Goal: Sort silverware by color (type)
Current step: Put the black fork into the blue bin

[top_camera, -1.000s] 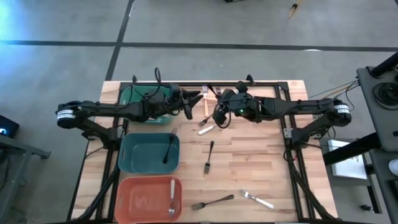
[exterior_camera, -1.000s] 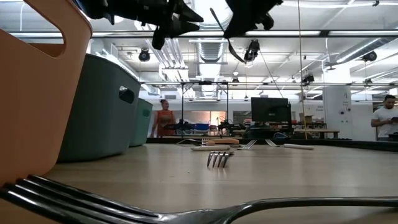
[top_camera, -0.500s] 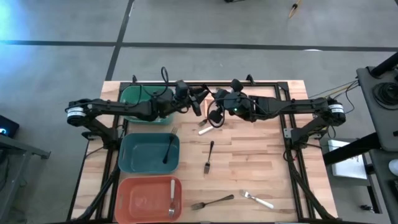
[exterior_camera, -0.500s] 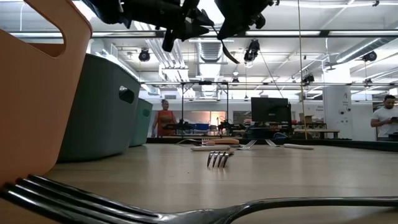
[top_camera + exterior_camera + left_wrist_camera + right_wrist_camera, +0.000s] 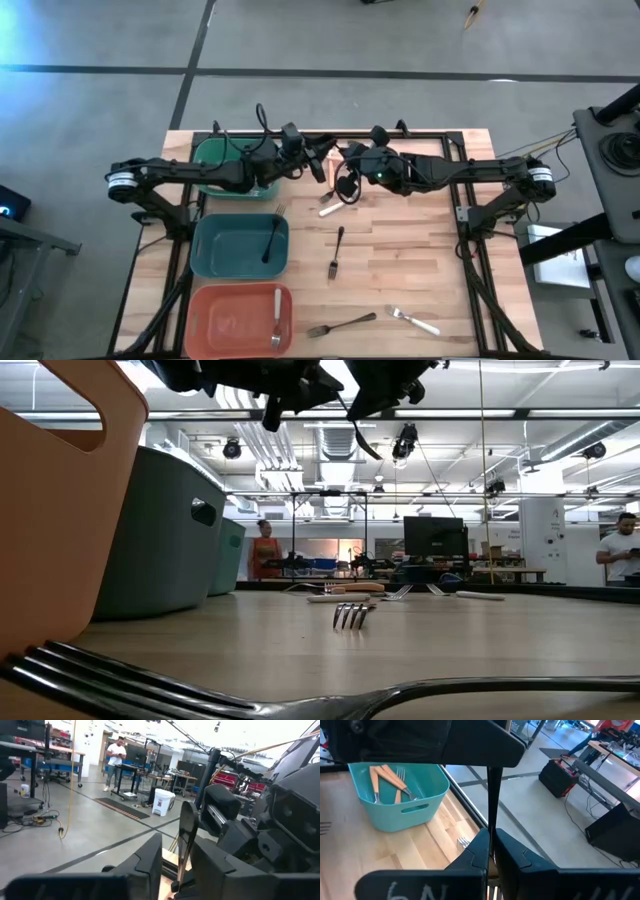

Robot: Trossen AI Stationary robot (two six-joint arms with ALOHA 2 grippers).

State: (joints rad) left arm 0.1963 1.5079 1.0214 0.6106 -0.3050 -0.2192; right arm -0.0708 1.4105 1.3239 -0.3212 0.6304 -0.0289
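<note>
Above tabletop (image 5: 420, 250), toward 12 o'clock: black fork (image 5: 493, 795) clamped in right gripper (image 5: 347, 165) jaws; left gripper (image 5: 322, 160) jaws narrowly apart either side of it.

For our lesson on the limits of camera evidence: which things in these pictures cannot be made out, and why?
1. High view: the black fork is lost between the dark left gripper and right gripper.
2. Low view: the top edge cuts off both grippers.
3. Left wrist view: whether the left gripper holds the fork too cannot be told.
4. High view: the left arm covers part of the green bin.
</note>
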